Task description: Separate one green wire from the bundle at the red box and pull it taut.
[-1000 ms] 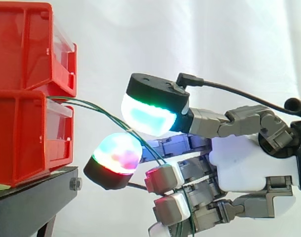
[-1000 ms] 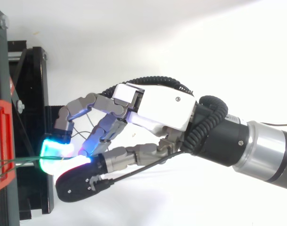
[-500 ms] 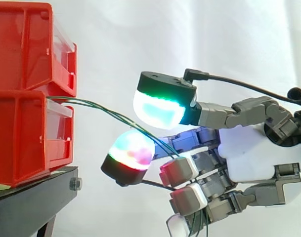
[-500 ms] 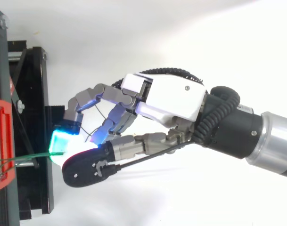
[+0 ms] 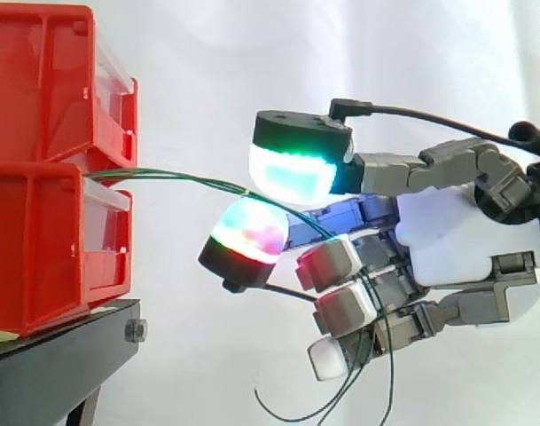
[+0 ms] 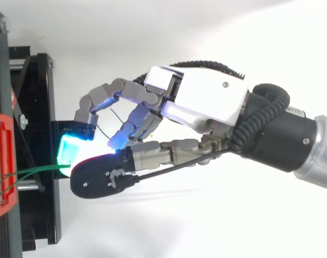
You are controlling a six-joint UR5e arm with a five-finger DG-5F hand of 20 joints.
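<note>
**Side view.** Hand (image 5: 456,240) entering from the right edge, fingers directed left toward two stacked red bins. Red box (image 5: 39,248) seated on a black stand (image 5: 57,364), upper red bin (image 5: 39,80) resting on top of it, white curtain (image 5: 199,71) behind.

Green wires (image 5: 190,180) emerging at the front of the stack, at the seam where the upper red bin meets the red box. At least two thin strands distinguishable there, closing into a single line farther right. Nearly level and nearly straight across the open gap, with a slight upward bow, clear of the black stand.

Fingers clamped on the green wires between two glowing tips:
- Upper pad (image 5: 292,176), green and cyan, set above the line.
- Lower pad (image 5: 249,232), mottled red, green and blue, set just beneath it.

Number of strands actually pinched: cannot tell.

Beyond the pinch, strands sloping down behind the remaining fingers, curled toward the palm, then hanging in slack loops below the hand.

**Top view.** Same hand (image 6: 206,102) reaching in from the right, apart from the red box (image 6: 3,161) at the left edge. Black stand (image 6: 40,97) running along the left side. Green wires (image 6: 37,172) seen as one thin line from the box rim to the cyan-lit pad, with further strands fanned out close to the box. Thumb and one finger closed together at the end of that line, other fingers bent inward beside them.
</note>
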